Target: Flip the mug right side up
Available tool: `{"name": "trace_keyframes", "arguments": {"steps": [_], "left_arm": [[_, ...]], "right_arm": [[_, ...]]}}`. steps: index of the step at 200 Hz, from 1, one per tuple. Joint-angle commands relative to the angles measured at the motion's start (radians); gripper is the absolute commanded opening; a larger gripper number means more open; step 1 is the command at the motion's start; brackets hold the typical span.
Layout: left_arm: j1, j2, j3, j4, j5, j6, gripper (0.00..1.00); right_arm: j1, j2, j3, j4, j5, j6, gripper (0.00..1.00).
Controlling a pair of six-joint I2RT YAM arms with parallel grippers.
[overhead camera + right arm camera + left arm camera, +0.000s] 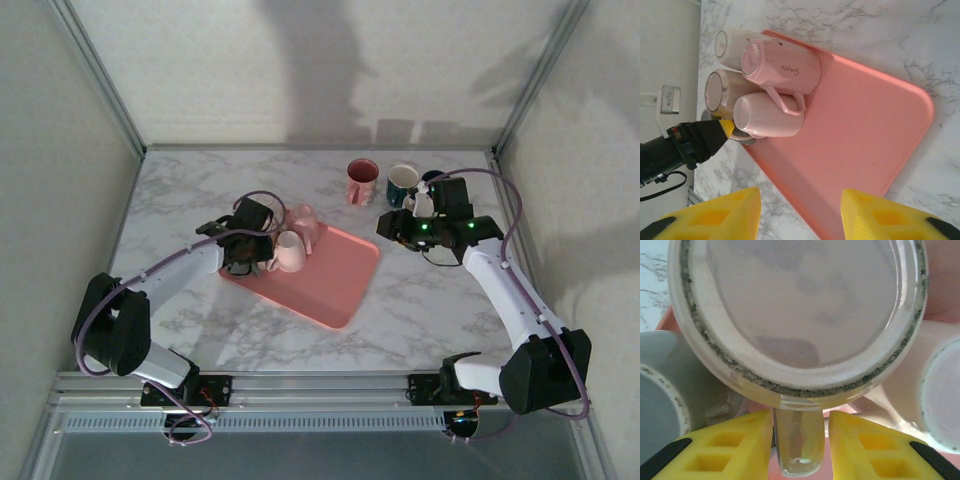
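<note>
Top external view puts the left fingers at the far left corner of the pink tray, low among a tight cluster of upturned mugs, with the marble desk around it. From the left wrist, a grey mug crowds in at the left. The mug to be righted sits in the middle, base up and rim down on the tray, and a white mug stands just beside it on the right. Its clear, glassy handle points back between the two yellow left fingers. These stand narrow on either side of it, near but not yet pinching it. The mug looks like glazed ceramic or glass: stiff, smooth and probably slippery, of moderate weight, and likely to chip if knocked against its neighbours. With mugs packed against its body, the handle seems the only free place to take hold. Held there, the weight would hang to one side and might swing in the pinch, so a firm grip low on the handle and a straight lift before any turning would suit it. Farther right, the right fingers hang over the desk off the tray's far right corner, and the right wrist view shows them wide apart with nothing between them. Just beyond stand a red mug and a teal mug, both upright.
</note>
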Motion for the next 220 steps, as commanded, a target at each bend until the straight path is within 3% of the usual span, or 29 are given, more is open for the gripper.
{"name": "trace_keyframes", "arguments": {"steps": [1,50,87,178,220], "left_arm": [[-0.003,0.042,0.012,-0.022,-0.025,0.013,0.36],[-0.002,0.081,0.031,-0.02,-0.033,0.015,0.32],[-0.002,0.069,0.04,-0.022,-0.049,0.014,0.18],[-0.003,-0.043,0.118,-0.065,-0.063,0.01,0.0],[-0.003,-0.12,0.175,-0.084,-0.052,-0.003,0.0]], "right_arm": [[0.01,-0.026,-0.008,0.012,-0.013,0.012,0.47],[0.01,-0.031,-0.008,0.011,-0.01,0.014,0.47],[0.009,-0.029,-0.012,0.012,-0.009,0.013,0.47],[0.01,-0.02,-0.015,0.028,-0.015,0.026,0.47],[0.009,-0.012,-0.012,0.02,-0.036,0.013,0.47]]}}
